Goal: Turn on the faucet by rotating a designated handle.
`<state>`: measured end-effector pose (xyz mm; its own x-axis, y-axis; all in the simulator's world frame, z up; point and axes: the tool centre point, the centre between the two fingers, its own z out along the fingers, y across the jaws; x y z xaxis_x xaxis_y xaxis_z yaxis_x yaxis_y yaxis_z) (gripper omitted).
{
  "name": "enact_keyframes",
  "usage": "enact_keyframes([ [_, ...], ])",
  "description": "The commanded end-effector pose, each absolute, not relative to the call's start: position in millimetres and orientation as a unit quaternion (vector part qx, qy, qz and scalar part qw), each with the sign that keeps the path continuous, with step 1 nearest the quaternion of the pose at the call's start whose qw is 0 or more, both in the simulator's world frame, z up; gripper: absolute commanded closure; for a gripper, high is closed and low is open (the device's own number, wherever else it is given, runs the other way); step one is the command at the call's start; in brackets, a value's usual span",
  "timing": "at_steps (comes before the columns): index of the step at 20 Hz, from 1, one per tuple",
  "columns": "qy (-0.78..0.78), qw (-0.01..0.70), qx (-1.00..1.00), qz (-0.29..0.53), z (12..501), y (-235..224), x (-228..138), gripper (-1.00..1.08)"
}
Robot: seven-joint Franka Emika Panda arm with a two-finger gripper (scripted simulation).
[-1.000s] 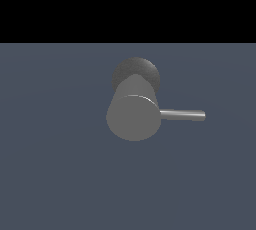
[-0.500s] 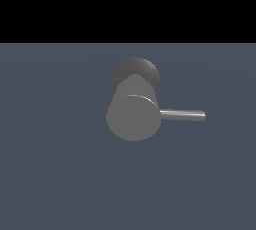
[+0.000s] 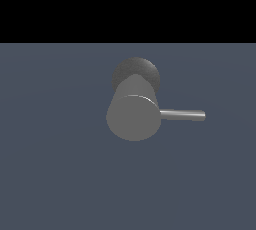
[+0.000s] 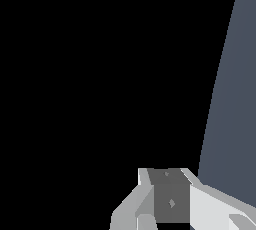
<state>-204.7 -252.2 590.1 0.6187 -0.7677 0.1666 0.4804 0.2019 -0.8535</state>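
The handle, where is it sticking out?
In the exterior view, the handle pokes straight out toward that view's right from the side of the faucet, near its flat round end.

Flat matte slate-blue ground surface (image 3: 55,164) fills lower part of ext. view, w/ plain black background (image 3: 128,6) above it. Wrist view: same blue surface at one edge, rest black.
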Motion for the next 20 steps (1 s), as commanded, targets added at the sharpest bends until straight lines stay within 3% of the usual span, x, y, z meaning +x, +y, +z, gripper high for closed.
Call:
enact_keyframes([
  [1,0.181,0.779,-0.437,-0.411,571.0,-273.7,-197.6,1.08],
  [11,0.322,0.823,-0.274,-0.379,462.4,-333.6,-163.4,1.08],
  [20,0.458,0.821,-0.151,-0.307,334.1,-338.8,-132.6,1.08],
])
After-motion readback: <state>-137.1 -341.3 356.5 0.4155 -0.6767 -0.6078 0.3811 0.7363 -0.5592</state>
